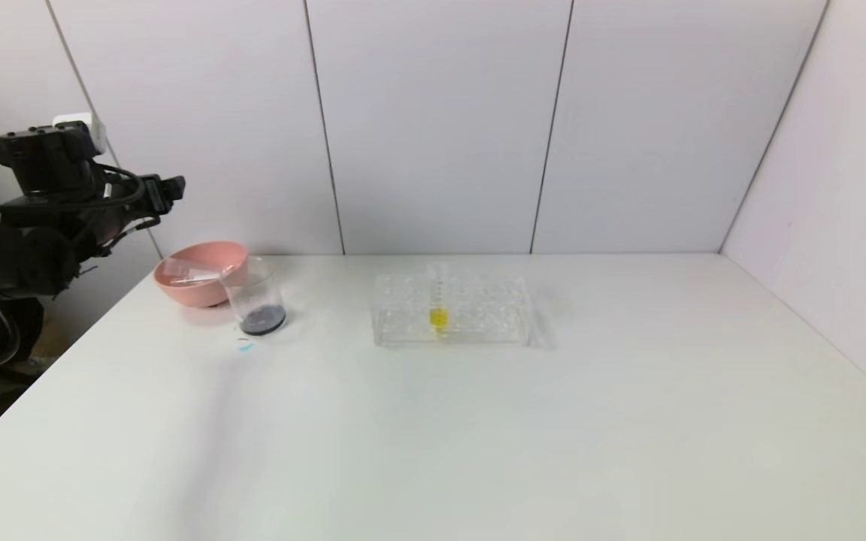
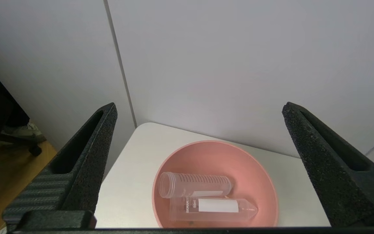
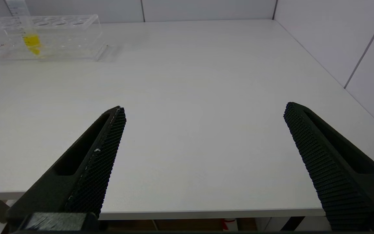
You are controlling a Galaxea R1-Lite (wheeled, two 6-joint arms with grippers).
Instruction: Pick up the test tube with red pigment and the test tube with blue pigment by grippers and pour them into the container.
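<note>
No tube with red or blue liquid shows. Two empty clear tubes, one [image 2: 195, 184] beside the other [image 2: 213, 209], lie in the pink bowl [image 2: 219, 159]. The container [image 1: 255, 297], a clear beaker with dark liquid at its bottom, stands right beside the bowl [image 1: 200, 289]. My left gripper [image 1: 174, 191] is raised at the far left, above the table's left side. In its wrist view it [image 2: 200, 106] is open and empty, with the bowl showing between its fingers below. My right gripper [image 3: 205, 107] is open and empty above the table's front edge, out of the head view.
A clear tube rack [image 1: 452, 309] stands mid-table and holds one tube with yellow liquid [image 1: 438, 315]; it also shows in the right wrist view [image 3: 60, 35]. A small blue smear [image 1: 244, 347] lies on the table before the beaker. Walls close the back and right.
</note>
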